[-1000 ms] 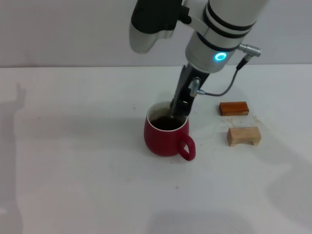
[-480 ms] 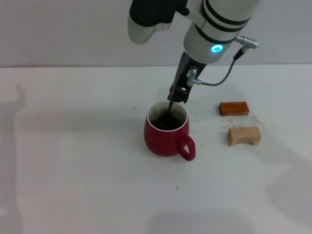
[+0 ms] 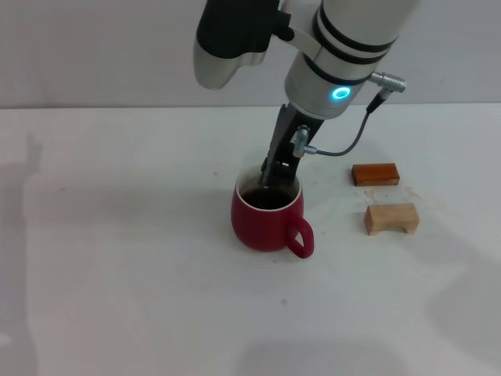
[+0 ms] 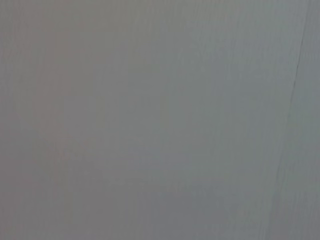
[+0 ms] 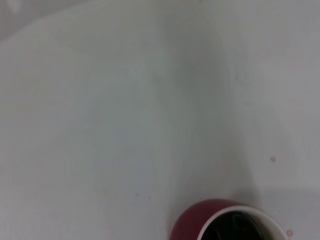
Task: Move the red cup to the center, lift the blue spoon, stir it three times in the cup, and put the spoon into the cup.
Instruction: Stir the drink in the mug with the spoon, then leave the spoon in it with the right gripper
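The red cup [image 3: 266,219] stands near the table's middle with its handle toward me and to the right, and dark liquid inside. Part of its rim and liquid also shows in the right wrist view as the red cup [image 5: 225,225]. My right gripper [image 3: 278,171] reaches down from above and behind, its fingertips at the cup's back rim. It is shut on the blue spoon, which is almost wholly hidden by the fingers and the cup's inside. The left gripper is out of view.
Two small wooden blocks lie right of the cup: a reddish-brown block [image 3: 375,174] farther back and a pale block [image 3: 391,218] nearer me. A cable [image 3: 344,145] loops off the right wrist. The left wrist view holds only a plain grey surface.
The right gripper rose from the cup with the spoon's shaft showing, then dropped back to the rim and shifted slightly left. The cup stayed in place.
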